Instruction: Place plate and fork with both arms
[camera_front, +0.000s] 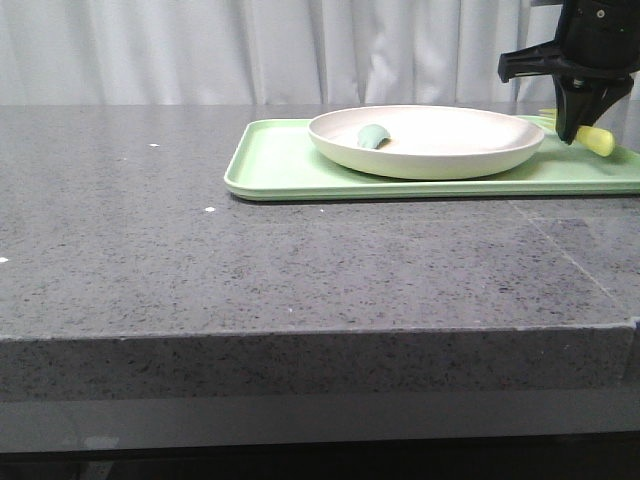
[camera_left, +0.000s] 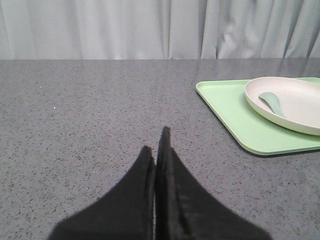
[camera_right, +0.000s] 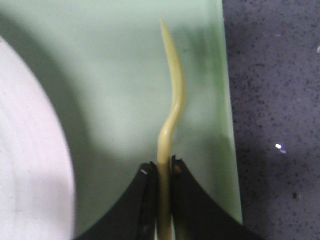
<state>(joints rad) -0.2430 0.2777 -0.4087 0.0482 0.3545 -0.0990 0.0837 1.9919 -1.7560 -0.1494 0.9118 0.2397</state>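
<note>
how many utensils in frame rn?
2. A small grey-green spoon lies in the round cream plate on the green tray. A pale-yellow plastic fork is pinched in the right end effector, over the tray beside the plate.

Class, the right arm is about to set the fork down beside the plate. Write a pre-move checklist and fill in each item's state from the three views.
1. Fork gripped by the right hand: ok, fingers closed on it.
2. Fork over the light-green tray: ok in the right wrist view.
3. Plate seated on the tray: ok.
4. Plate holds nothing but what belongs: not ok, a grey-green spoon lies in it.
5. Left hand out of the way: ok, shut and holding nothing over the grey counter, apart from the tray.
6. Fork's height above the tray: cannot tell.
</note>
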